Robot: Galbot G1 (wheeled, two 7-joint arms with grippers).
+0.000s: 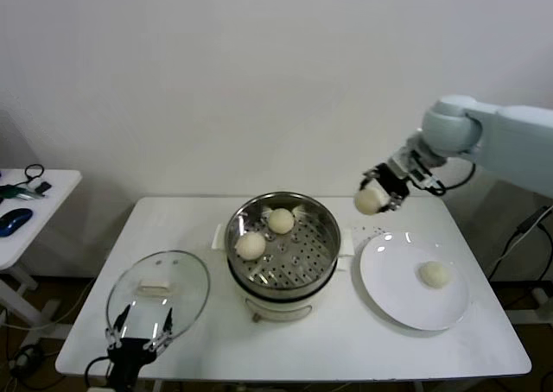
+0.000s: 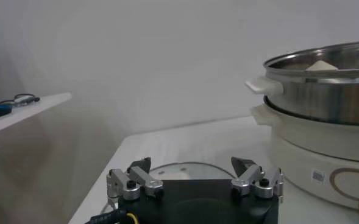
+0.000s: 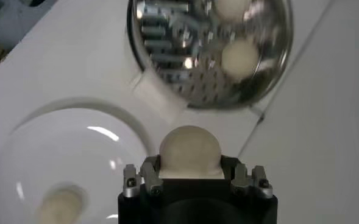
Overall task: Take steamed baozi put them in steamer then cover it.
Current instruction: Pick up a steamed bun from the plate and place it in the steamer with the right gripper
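The steel steamer (image 1: 324, 228) stands mid-table on its white base, with two cream baozi (image 1: 251, 245) (image 1: 280, 221) on its perforated tray. My right gripper (image 1: 374, 195) is shut on a third baozi (image 1: 369, 201) and holds it in the air between the steamer and the white plate (image 1: 389, 280). In the right wrist view that baozi (image 3: 189, 151) sits between the jaws beside the steamer (image 3: 167, 58). A fourth baozi (image 1: 434, 275) lies on the plate. My left gripper (image 1: 138, 333) is open and empty at the table's front left, over the near edge of the glass lid (image 1: 158, 287).
The glass lid lies flat left of the steamer; it also shows in the left wrist view (image 2: 188, 170). A white side table (image 1: 34, 211) with cables and a blue object stands at far left. The wall is close behind the table.
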